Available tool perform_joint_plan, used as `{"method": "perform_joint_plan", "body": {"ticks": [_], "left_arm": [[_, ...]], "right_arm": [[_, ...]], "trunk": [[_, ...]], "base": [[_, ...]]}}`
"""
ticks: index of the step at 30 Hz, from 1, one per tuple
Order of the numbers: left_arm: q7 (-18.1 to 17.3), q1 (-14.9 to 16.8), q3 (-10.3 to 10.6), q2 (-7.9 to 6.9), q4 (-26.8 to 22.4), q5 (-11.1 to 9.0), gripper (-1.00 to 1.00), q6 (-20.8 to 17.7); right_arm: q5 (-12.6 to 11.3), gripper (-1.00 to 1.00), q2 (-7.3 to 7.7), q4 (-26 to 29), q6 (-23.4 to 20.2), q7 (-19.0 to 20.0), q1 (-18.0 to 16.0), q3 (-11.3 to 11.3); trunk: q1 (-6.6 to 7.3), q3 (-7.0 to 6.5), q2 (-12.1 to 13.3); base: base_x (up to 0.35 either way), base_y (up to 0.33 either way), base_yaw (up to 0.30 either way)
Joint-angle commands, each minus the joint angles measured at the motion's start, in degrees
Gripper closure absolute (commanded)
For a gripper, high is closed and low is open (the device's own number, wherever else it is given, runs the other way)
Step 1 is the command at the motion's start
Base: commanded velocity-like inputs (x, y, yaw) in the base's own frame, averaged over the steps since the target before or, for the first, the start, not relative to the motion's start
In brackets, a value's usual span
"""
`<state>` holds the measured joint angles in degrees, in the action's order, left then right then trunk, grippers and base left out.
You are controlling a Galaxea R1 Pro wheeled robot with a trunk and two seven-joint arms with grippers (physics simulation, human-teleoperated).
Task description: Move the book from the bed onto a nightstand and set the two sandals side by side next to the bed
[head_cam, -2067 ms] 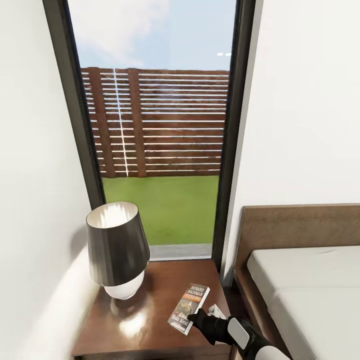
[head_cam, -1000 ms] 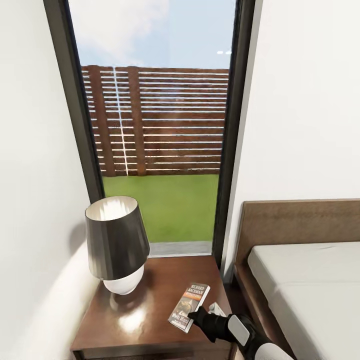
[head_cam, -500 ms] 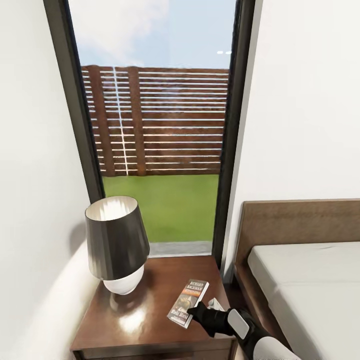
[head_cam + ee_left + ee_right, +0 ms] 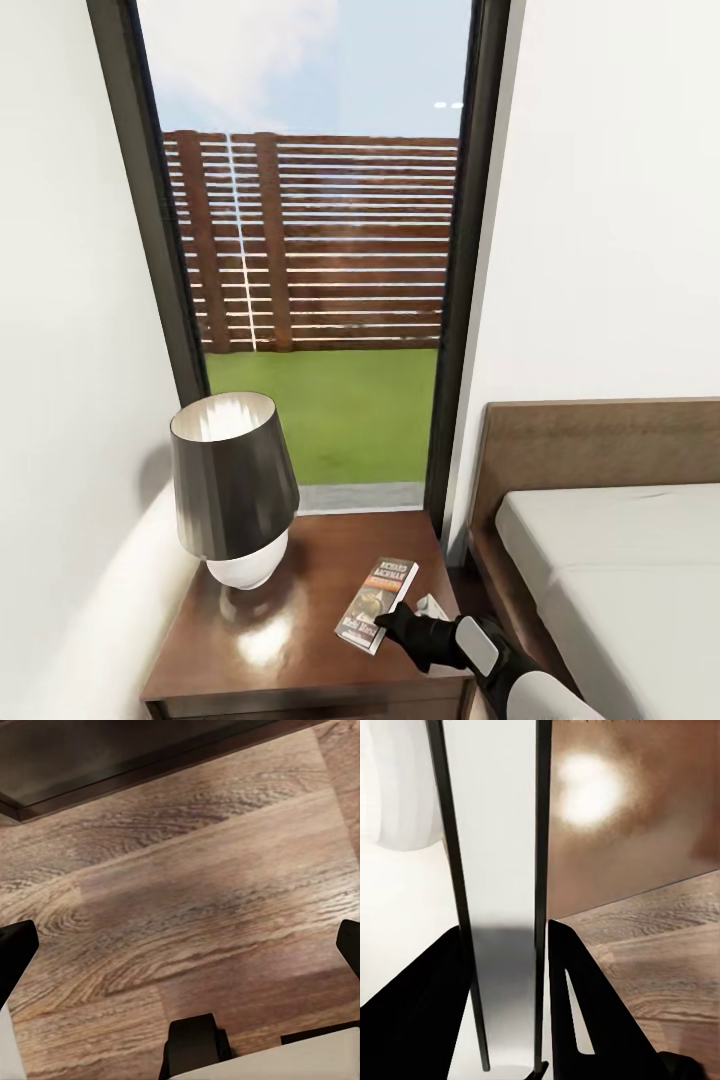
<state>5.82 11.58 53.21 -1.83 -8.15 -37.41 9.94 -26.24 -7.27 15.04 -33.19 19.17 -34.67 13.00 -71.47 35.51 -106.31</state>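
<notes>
The book (image 4: pixel 377 603), thin paperback w/ dark photo cover, orange band & white lettering, is held above the glossy dark brown wooden nightstand (image 4: pixel 260 640), near its right front corner, tilted a bit. Right claw (image 4: pixel 390 628) sits at the book's near edge; in the right wrist view the two black fingers (image 4: pixel 431 997) flank the book seen edge-on, so it looks clamped on the book, not yet let go. Left claw (image 4: pixel 180 952) hangs w/ its fingers spread wide over the light brown wood-plank floor (image 4: pixel 187 885), gripping nothing.

Step in hand, I'd say: setting the book down on the nightstand. Book seems not yet resting on the top, so next move prob. calls for lowering it, then parting the fingers & backing the arm straight off w/o dragging the book toward the edge. Then sandals remain.

On the nightstand: lamp w/ dark shade & white round base (image 4: pixel 233 495), well left of the book. Bed (image 4: pixel 600 560), pale mattress in dark brown frame, stands just right of the nightstand. No containers in sight; nightstand drawers not readable from here.
</notes>
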Motion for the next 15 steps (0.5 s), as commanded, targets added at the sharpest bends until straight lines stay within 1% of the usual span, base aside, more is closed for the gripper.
{"method": "perform_joint_plan", "body": {"ticks": [1,4,11,15], "left_arm": [[0.33,0.02,0.49,-0.04,-0.11,-0.3,-1.0,0.06],[0.33,0.02,0.51,-0.03,-0.11,-0.3,-1.0,-0.03],[0.37,0.02,0.56,-0.02,-0.11,-0.3,-1.0,-0.18],[0.36,0.02,0.56,-0.02,-0.11,-0.3,-1.0,-0.1]], "right_arm": [[0.0,1.0,-0.03,0.08,-0.37,0.0,-0.03,0.36],[-0.01,1.0,-0.03,0.08,-0.37,0.0,-0.03,0.36],[-0.01,1.0,-0.02,0.08,-0.38,-0.01,-0.04,0.36],[0.02,1.0,-0.02,0.08,-0.38,-0.05,-0.04,0.36]], "trunk": [[0.01,0.06,-0.03],[0.01,0.06,-0.03],[0.01,0.06,-0.03],[0.01,0.06,-0.03]], "base": [[0.01,0.007,0.0],[0.039,0.03,0.0],[0.128,0.098,0.0],[0.068,0.051,0.0]]}}
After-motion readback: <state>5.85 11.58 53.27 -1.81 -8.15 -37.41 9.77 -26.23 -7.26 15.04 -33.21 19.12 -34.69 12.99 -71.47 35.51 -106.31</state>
